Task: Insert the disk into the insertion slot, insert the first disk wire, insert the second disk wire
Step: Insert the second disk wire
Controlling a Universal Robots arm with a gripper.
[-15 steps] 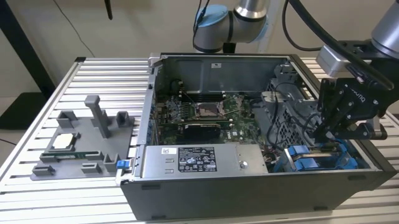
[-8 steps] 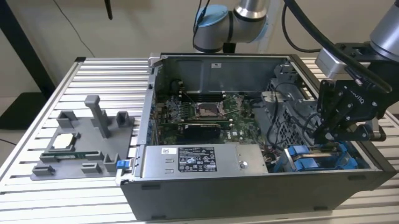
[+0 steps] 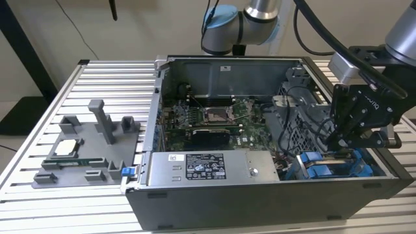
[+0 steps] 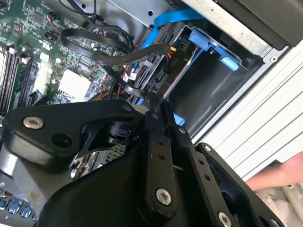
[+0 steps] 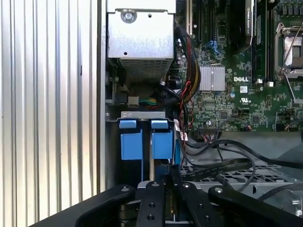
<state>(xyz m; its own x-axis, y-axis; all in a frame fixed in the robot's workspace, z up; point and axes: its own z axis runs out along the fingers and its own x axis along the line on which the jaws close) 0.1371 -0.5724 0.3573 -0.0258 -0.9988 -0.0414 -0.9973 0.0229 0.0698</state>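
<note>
My gripper (image 3: 336,142) hangs low over the grey drive cage (image 3: 295,127) at the exterior view's right end of the open computer case. In both wrist views its fingers (image 4: 152,124) are pressed together. A black disk wire (image 4: 124,84) loops across the motherboard and runs into the tips. The insertion slot (image 5: 142,124) lies just beyond the gripper (image 5: 168,183), and two blue plastic frame ends (image 5: 162,144) sit in it side by side. The disk's metal body is hidden inside. A second black wire ends in a connector (image 4: 174,53) at the cage, beside a blue flat cable (image 4: 176,18).
The motherboard (image 3: 208,117) fills the case's middle, with the power supply (image 3: 208,168) along its front wall. A grey fixture (image 3: 85,151) with small parts sits on the slatted table at the exterior view's left. A person's hand (image 4: 279,176) rests outside the case.
</note>
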